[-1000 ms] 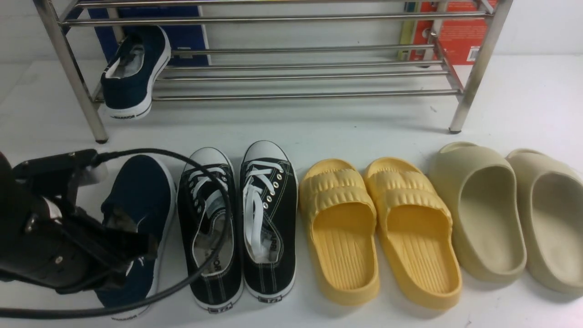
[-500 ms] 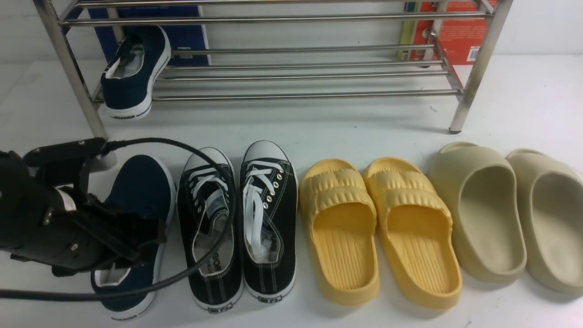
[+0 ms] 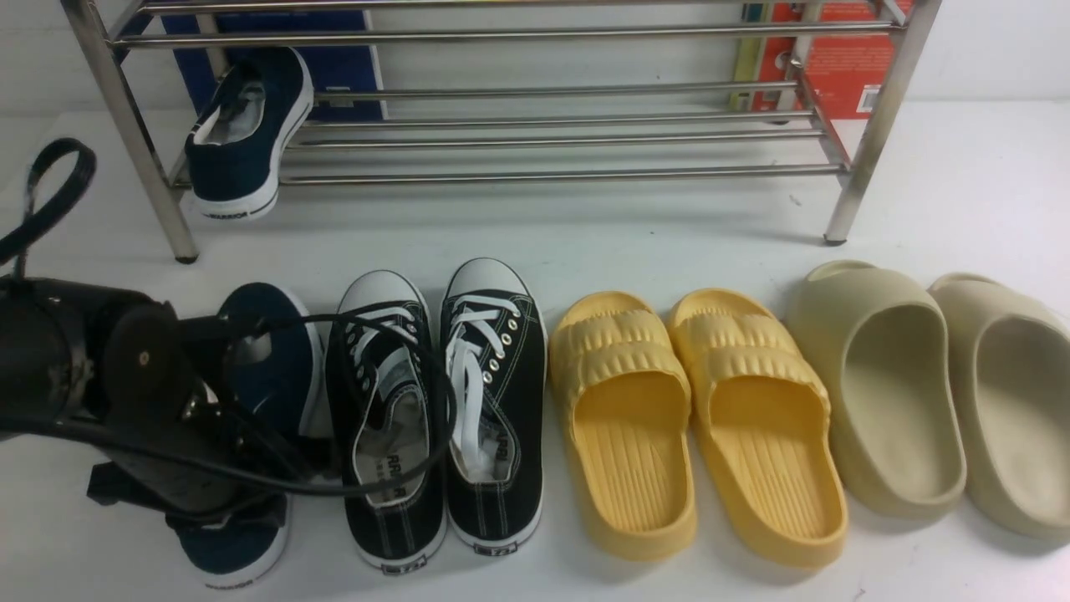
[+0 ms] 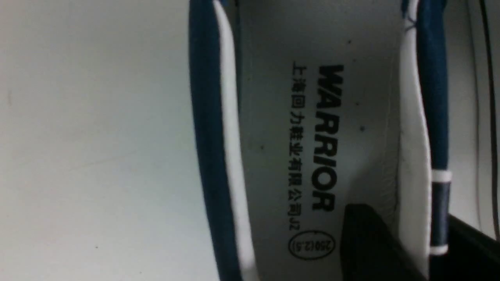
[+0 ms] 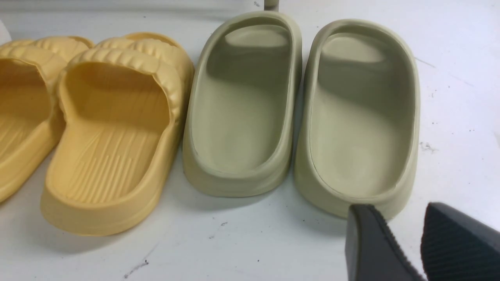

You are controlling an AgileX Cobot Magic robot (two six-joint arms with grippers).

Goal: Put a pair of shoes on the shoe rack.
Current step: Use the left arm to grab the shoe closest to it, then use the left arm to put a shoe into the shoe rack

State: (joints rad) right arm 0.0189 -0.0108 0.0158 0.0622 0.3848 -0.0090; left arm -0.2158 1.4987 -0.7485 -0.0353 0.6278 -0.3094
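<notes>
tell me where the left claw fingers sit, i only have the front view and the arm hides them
Observer: The left claw straddles one side wall of the navy shoe under it, one finger inside the shoe and one outside.
Operator: is it gripping yet
Observer: The inner finger lies beside the insole's round size stamp. Whether the fingers press the wall, I cannot tell.
Operator: and the right claw
Observer: The right claw hangs open by the heel of the beige slipper at the row's right end, holding nothing.
</notes>
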